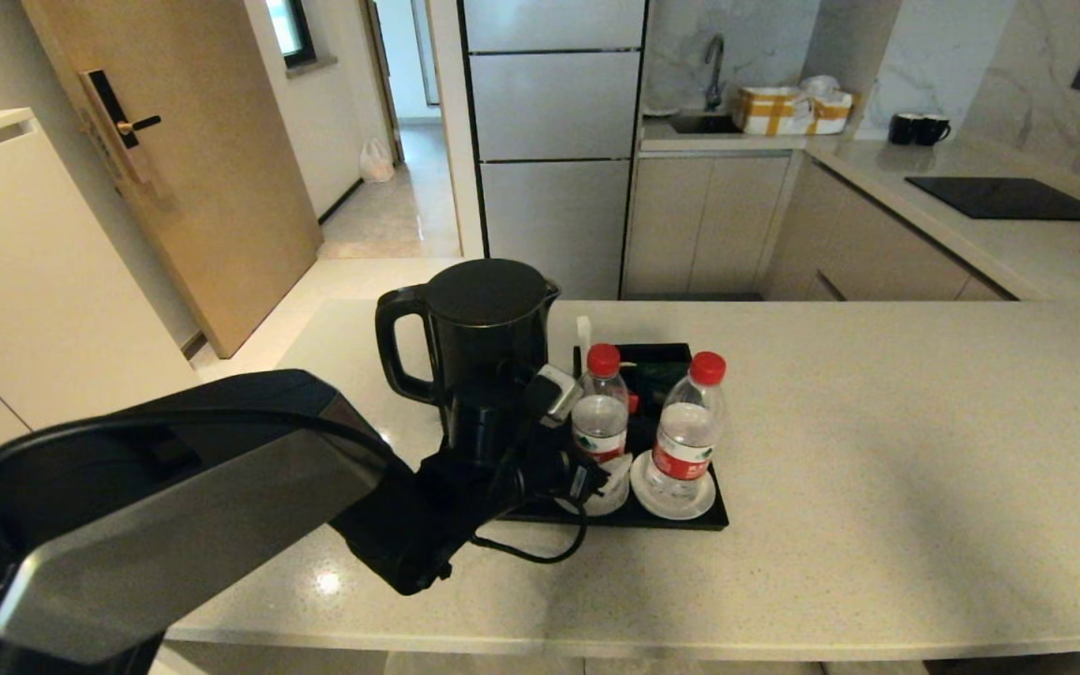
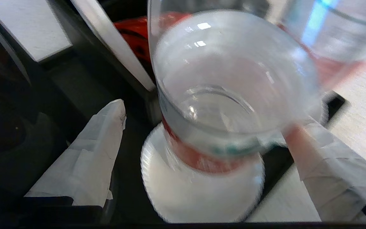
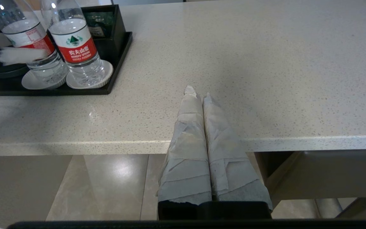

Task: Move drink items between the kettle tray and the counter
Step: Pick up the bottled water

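Left arm: large black and grey housing fills the near-left of the head view, reaching forward over the counter [image 1: 877, 450] to the kettle tray [image 1: 681, 518]. Left gripper [image 2: 202, 133]: spread wide, its white-taped fingers [image 2: 87, 152] on either side of the left water bottle [image 2: 227, 95]; contact with the bottle cannot be confirmed. The wrist view alone shows this straddle; in the head view the wrist hides it.

Left water bottle [image 1: 600, 412]: clear, red cap, red-white label, upright on a white coaster [image 2: 202, 197] on the tray.

Right water bottle [image 1: 687, 436]: same type, upright on the second coaster [image 1: 681, 502], just beside the first bottle, apart from it.

Kettle [image 1: 479, 347]: tall, matte black, loop handle pointing to the robot's left, standing at the tray's left end; its base is hidden by the arm.

Sachet box [image 1: 667, 361]: small, black, at the tray's far edge behind the bottles.

Right gripper [image 3: 197, 95]: seen only in the right wrist view, taped fingers pressed together and empty, hovering at the counter's near edge, well apart from the tray; both bottles and label print show from there.

Background, head view only: black cooktop [image 1: 1009, 199], two black mugs [image 1: 918, 128], sink tap [image 1: 713, 70].
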Robot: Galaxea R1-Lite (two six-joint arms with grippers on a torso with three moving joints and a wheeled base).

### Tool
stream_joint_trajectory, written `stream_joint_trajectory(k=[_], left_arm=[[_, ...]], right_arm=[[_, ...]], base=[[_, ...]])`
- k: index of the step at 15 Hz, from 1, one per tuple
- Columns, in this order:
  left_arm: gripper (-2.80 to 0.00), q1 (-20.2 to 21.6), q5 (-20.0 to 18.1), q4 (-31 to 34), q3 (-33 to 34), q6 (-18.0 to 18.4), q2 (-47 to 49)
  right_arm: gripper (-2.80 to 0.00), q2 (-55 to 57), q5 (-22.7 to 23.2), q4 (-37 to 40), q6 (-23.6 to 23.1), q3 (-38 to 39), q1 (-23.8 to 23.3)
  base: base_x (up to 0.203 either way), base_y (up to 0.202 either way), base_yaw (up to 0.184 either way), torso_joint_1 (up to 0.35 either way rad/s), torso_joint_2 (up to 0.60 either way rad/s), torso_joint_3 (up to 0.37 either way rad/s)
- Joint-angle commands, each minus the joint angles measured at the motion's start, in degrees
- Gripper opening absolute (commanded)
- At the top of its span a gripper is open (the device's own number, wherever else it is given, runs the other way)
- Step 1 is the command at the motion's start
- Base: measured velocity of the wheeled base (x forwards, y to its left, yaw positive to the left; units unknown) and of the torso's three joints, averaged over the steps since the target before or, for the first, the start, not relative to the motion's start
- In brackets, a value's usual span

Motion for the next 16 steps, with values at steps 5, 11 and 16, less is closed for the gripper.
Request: stream_joint_trajectory(k=[5,11,16], left_arm=[[0.0,-1.04,2.23,-0.15,-2.73,0.01,1.89],[0.0,-1.39,2.32,-0.07,-3.35,0.01,2.24],[-2.8,-1.41,2.32,0.18,-3.69,0.01,2.93]], right_arm=[[-2.8,-0.01,0.01,-0.01,-0.01,-0.09,0.02],[-2.8,-0.01,0.01,-0.01,-0.01,-0.09,0.02],[-2.8,-0.01,0.01,-0.01,-0.01,0.0,0.02]], base=[[0.0,0.0,0.0,0.0,0.0,0.0],[0.0,0.0,0.0,0.0,0.0,0.0],[0.0,0.0,0.0,0.0,0.0,0.0]])
